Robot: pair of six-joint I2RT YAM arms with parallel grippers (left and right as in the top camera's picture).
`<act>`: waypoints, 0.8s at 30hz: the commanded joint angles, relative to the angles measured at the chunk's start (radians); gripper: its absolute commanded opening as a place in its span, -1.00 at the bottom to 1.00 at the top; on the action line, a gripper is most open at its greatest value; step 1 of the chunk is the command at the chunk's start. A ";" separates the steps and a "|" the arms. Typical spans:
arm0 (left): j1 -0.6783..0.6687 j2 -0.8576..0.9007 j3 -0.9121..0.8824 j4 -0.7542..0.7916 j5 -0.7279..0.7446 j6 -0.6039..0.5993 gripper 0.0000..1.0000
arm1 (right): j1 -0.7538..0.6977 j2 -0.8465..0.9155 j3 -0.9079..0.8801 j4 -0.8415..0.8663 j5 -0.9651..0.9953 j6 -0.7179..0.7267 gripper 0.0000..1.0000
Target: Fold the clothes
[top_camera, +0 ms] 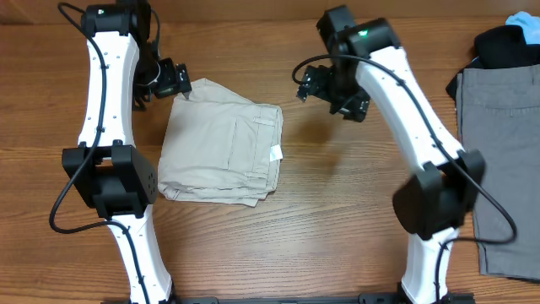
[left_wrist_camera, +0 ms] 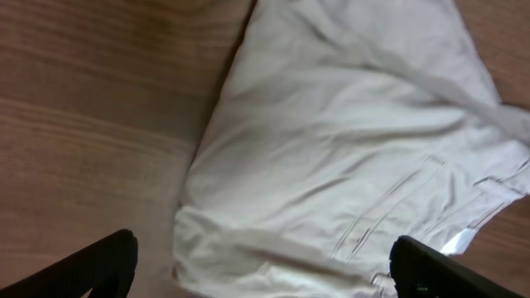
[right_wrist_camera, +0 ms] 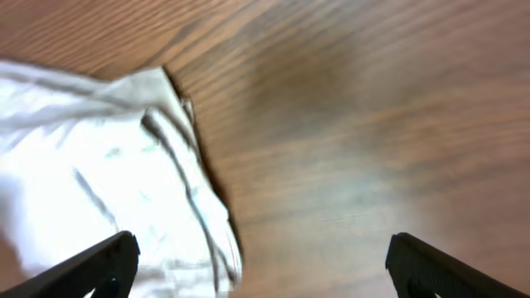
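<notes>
Overhead: we find the shorts [top_camera: 221,143] lying as a compact folded stack left of the middle of the surface [top_camera: 337,203]. A grey garment [top_camera: 498,160] lies spread flat at the right edge.

Left wrist: the left gripper [left_wrist_camera: 261,242] hangs released over the shorts.

Right wrist: the right gripper [right_wrist_camera: 261,240] is released and empty, beside them.

We judge this piece still in progress.

You have a wooden table [top_camera: 287,253], its brown grain running across. Along its right edge lies a grey garment [top_camera: 502,152], spread flat and cut off by the frame. A black cloth [top_camera: 504,46] overlaps its top, and a light blue scrap [top_camera: 527,19] (too little shows to name it) touches the black one in the corner.
</notes>
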State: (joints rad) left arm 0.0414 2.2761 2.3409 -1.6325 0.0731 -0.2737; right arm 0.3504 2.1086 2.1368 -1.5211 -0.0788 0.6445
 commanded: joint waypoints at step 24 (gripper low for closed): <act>0.034 0.000 -0.414 0.276 0.085 0.253 1.00 | -0.034 -0.155 0.023 -0.118 0.210 -0.073 1.00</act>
State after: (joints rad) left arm 0.0700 2.2765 1.9438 -1.3796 0.1192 -0.0727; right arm 0.3195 1.9736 2.1410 -1.6493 0.1062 0.5758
